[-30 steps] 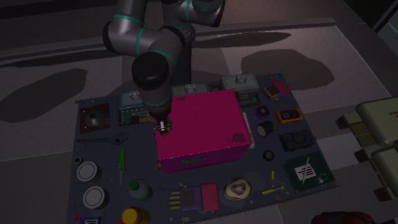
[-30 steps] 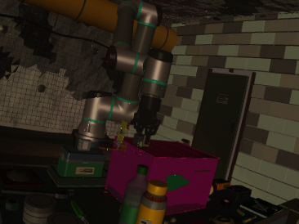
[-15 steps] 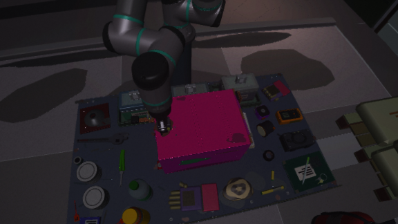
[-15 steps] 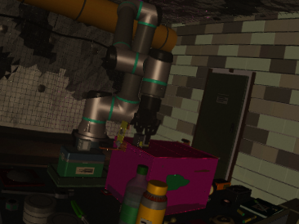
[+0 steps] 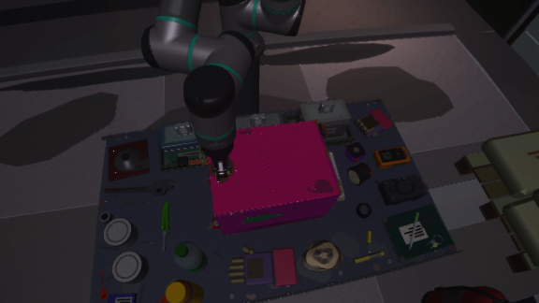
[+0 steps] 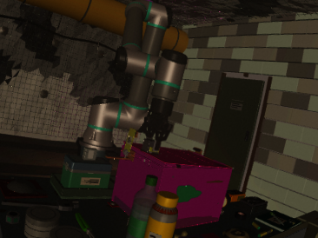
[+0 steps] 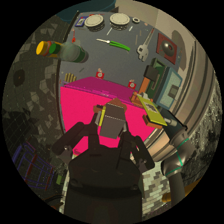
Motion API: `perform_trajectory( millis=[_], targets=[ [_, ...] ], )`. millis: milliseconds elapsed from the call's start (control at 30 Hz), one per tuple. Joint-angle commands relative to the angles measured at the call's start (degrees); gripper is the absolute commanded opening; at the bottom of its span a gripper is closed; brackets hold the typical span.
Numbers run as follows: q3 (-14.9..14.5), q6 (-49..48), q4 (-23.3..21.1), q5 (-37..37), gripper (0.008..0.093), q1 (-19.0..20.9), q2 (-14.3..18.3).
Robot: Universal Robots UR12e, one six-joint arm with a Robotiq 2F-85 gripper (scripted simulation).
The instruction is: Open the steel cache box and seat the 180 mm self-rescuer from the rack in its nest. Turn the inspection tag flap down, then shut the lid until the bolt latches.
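The magenta cache box [image 5: 273, 175] sits mid-mat with its lid down, and my gripper [image 5: 221, 169] hangs over the lid's left end. In the wrist camera the gripper [image 7: 112, 129] is closed on a grey block-shaped handle [image 7: 112, 119] that stands on the lid [image 7: 103, 114]. A yellow-green tag flap [image 7: 151, 110] sticks out beside the box's corner, tilted up. In the second side camera the gripper [image 6: 152, 141] touches down at the box's [image 6: 173, 189] near-left top edge. The self-rescuer and its rack I cannot pick out.
Behind the box stand a blue-grey case [image 5: 180, 140] and a grey case [image 5: 325, 114] on the mat's far edge. Two round tins [image 5: 119, 231], green-handled pliers, bottles [image 5: 189, 256] and small parts crowd the mat's front. A block wall and door [image 6: 236, 126] rise to the right.
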Motion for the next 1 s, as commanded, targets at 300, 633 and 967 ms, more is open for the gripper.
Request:
perform_trajectory(
  millis=[300,633,967],
  targets=[
    [-0.27,0.91,0.11,-2.11,0.008,0.96,-0.77],
    [-0.42,1.43,0.22,-3.32,0.008,1.51,-1.21],
    [-0.43,1.47,0.23,-3.41,0.008,1.56,-1.24]
  ],
)
